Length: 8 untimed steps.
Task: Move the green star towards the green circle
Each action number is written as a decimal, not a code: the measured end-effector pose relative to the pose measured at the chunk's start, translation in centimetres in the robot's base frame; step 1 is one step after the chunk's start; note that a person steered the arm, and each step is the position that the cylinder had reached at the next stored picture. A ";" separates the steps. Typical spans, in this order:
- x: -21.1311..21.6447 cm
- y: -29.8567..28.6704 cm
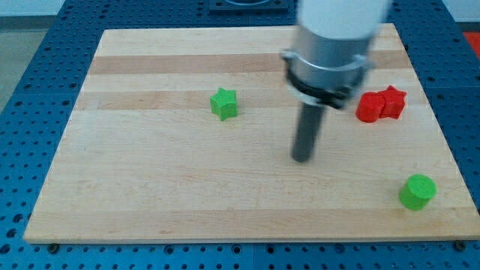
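The green star (223,103) lies on the wooden board (150,187), left of the middle and towards the view's top. The green circle (417,191) stands near the board's bottom right corner. My tip (301,158) sits near the board's middle, to the right of and below the green star and well apart from it. The tip is to the left of and above the green circle. It touches no block.
A red circle-like block (368,107) and a red star (393,101) sit side by side, touching, at the right of the board. The arm's grey body (330,45) hangs over the board's top middle. Blue perforated table surrounds the board.
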<state>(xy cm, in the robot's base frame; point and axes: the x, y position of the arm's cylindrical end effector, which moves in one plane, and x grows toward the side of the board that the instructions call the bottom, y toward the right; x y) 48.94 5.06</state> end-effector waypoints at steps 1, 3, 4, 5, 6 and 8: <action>-0.2 -9.9; -11.0 -15.5; -11.6 -10.1; -6.9 -8.9; -6.5 -9.3; -1.2 -5.3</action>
<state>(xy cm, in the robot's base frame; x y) 47.69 -0.24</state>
